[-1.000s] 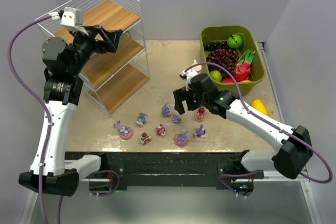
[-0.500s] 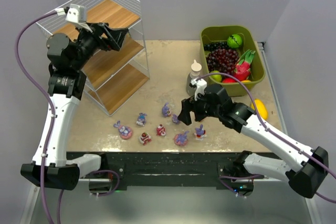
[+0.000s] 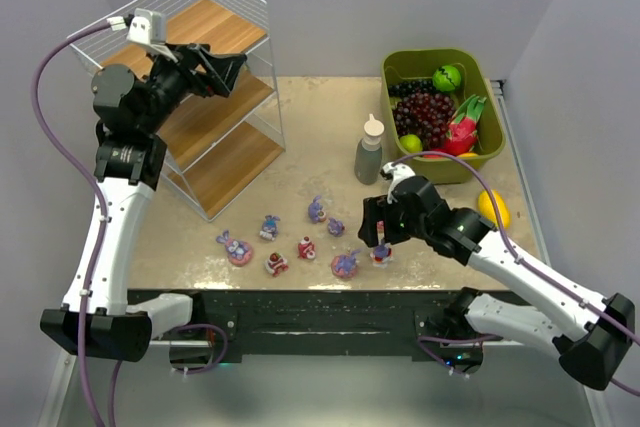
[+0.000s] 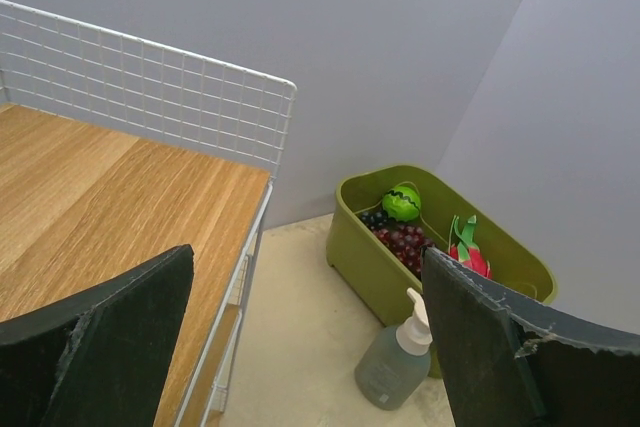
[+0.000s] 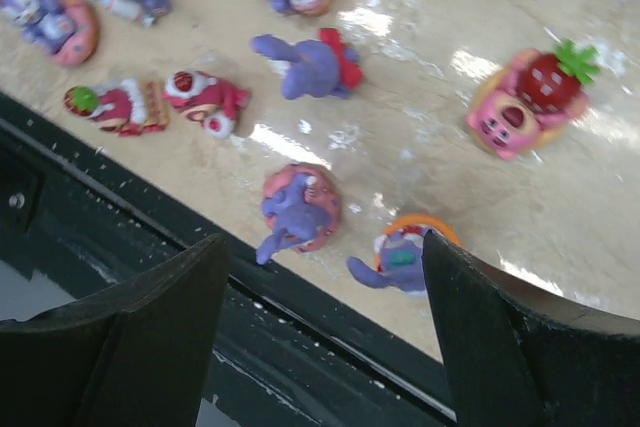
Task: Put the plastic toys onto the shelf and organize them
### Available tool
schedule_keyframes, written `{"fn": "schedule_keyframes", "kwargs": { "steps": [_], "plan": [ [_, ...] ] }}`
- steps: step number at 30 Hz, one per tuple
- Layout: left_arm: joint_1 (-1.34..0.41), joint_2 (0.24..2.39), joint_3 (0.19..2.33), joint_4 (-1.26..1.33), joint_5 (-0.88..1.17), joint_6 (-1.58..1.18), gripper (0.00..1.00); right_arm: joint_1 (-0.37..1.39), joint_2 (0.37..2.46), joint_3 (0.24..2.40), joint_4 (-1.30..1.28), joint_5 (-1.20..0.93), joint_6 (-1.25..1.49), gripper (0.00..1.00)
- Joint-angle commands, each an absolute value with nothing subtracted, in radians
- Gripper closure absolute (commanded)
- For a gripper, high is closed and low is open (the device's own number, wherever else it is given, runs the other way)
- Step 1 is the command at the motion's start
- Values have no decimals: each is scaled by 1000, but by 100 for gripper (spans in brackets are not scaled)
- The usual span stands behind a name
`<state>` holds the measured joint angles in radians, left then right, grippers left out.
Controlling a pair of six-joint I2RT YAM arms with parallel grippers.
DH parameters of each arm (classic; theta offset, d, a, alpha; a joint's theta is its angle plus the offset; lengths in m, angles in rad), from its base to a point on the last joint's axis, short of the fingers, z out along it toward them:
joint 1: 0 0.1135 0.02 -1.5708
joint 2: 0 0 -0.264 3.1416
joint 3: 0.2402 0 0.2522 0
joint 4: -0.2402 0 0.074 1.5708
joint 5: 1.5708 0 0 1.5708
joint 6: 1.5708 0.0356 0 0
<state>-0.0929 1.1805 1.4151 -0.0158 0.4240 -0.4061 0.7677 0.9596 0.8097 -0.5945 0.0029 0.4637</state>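
Top view: I see a bottle (image 3: 368,157) and a green plastic bin (image 3: 440,167) behind the toys (image 3: 306,247).
Toys: glossy, at the table's (image 3: 300,127) front edge, apart from the wire-and-wood shelf (image 3: 215,97).
Left gripper (image 3: 232,67): wide open, empty.
Right gripper (image 3: 375,230): spread, empty, above the toys.

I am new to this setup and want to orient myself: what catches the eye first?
The white wire shelf stands at far left. Small purple and pink plastic toys lie scattered near the front edge, beneath the open right gripper. An olive-green bin of fruit sits far right.
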Motion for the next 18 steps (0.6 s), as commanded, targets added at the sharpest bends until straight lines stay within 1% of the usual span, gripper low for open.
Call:
{"fn": "schedule_keyframes", "kwargs": {
  "steps": [1, 8, 12, 18],
  "plan": [
    [-95, 1183, 1408, 23, 422, -426, 0, 767, 962, 834, -727, 172, 606, 20],
    [-95, 1195, 1408, 15, 413, -434, 0, 767, 1032, 894, -886, 183, 734, 20],
    [-95, 1197, 1404, 3, 397, -430, 1, 769, 1066, 929, -931, 166, 801, 20],
    [-95, 1196, 1404, -35, 380, -411, 0, 767, 1164, 980, -983, 144, 828, 19]
  ]
}}
